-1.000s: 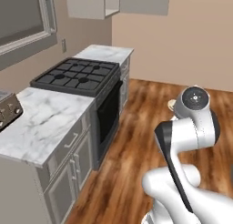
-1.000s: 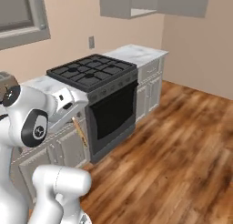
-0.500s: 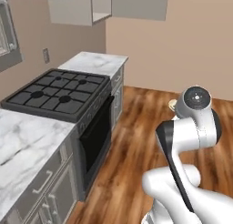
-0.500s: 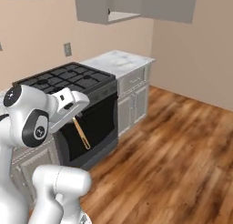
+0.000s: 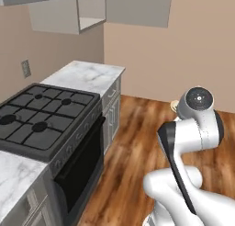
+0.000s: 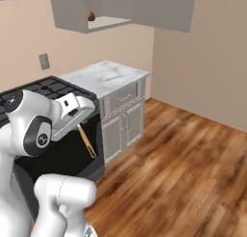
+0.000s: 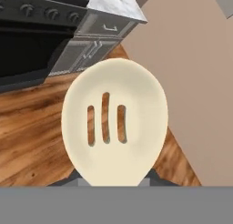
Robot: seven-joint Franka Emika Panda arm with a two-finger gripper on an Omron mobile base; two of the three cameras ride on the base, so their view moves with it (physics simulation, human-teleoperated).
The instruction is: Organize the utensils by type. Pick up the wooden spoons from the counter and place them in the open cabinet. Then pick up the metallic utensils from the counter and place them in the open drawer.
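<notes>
I had the wooden spoon [image 7: 114, 127] clamped in the gripper [image 6: 83, 119], jaws narrow on its neck, the pale slotted bowl standing up before the hand camera and the orange-brown handle [image 6: 87, 140] hanging down in front of the black oven door [image 6: 58, 156]. I judged it light, stiff and smooth, likely to pivot in such a short hold; a grip nearer mid-handle would steady it. The open cabinet [image 6: 94, 17], flat grey panels, hung above the veined marble counter [image 6: 107, 75].
</notes>
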